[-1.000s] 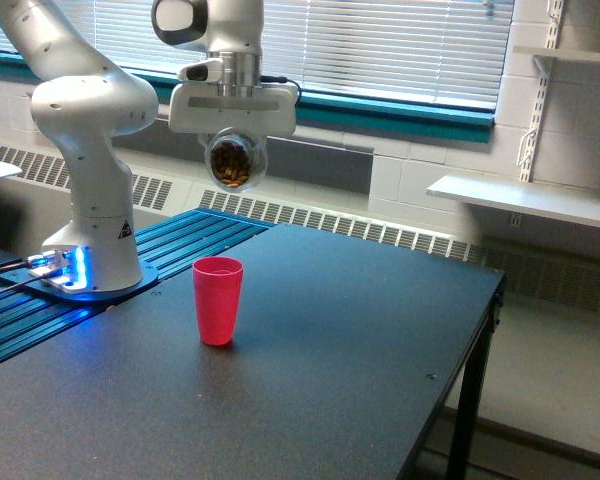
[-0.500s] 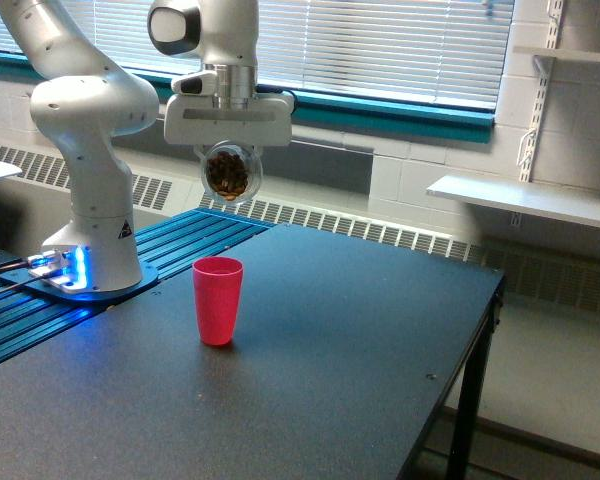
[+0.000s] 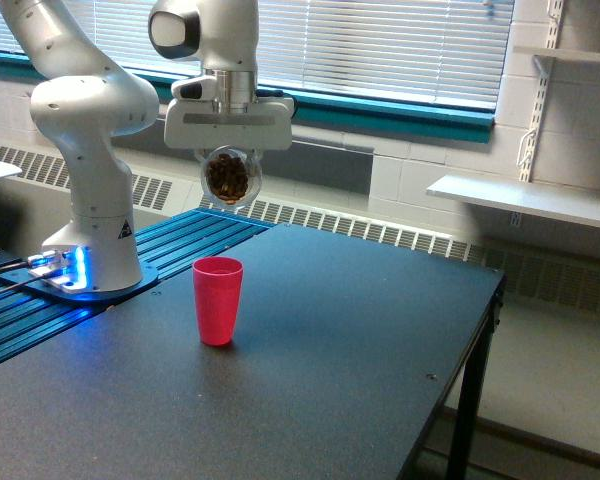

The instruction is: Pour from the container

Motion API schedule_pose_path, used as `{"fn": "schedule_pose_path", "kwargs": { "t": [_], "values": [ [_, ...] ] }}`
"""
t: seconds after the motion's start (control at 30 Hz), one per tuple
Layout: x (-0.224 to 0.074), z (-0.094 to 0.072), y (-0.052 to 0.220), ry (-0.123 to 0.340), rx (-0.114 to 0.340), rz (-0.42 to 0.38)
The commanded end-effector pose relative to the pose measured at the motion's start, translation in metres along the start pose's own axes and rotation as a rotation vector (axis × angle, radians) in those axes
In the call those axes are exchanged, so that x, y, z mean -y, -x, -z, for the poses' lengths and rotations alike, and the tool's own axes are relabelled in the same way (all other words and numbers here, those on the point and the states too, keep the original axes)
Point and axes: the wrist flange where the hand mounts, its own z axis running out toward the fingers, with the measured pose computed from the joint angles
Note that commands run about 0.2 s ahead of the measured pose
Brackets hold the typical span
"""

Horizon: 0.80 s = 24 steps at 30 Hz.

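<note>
My gripper (image 3: 230, 165) hangs above the table, shut on the clear rounded container (image 3: 230, 177). Small brown pieces show through the container's wall. It hangs high in the air, above and a little behind the red plastic cup (image 3: 218, 300). That cup stands upright and open-mouthed on the dark table (image 3: 310, 380), with a wide gap of air between its rim and the container. I cannot tell how far the container is tipped from this side.
The white arm's base (image 3: 88, 240) stands on a blue ribbed platform (image 3: 170, 250) at the exterior view's left. The table's edge (image 3: 460, 370) drops off toward the exterior view's right. A white shelf (image 3: 525, 200) and window blinds line the back wall.
The gripper with the container shifted slightly toward the exterior view's left and a little downward over the last second, then nearly stopped. The red cup has not moved.
</note>
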Motion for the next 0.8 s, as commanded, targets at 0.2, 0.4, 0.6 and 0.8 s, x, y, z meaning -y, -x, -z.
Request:
{"fn": "schedule_pose_path", "kwargs": {
  "t": [0.2,0.4,0.6,0.8],
  "values": [
    [-0.0126,-0.0141,0.0096,0.027,0.024,-0.023],
    [-0.0153,-0.0161,0.0119,0.035,0.039,-0.034],
    [-0.0161,-0.0158,0.0119,0.042,0.041,-0.050],
    [-0.0158,-0.0157,0.0106,0.044,0.039,-0.064]
  ]
}}
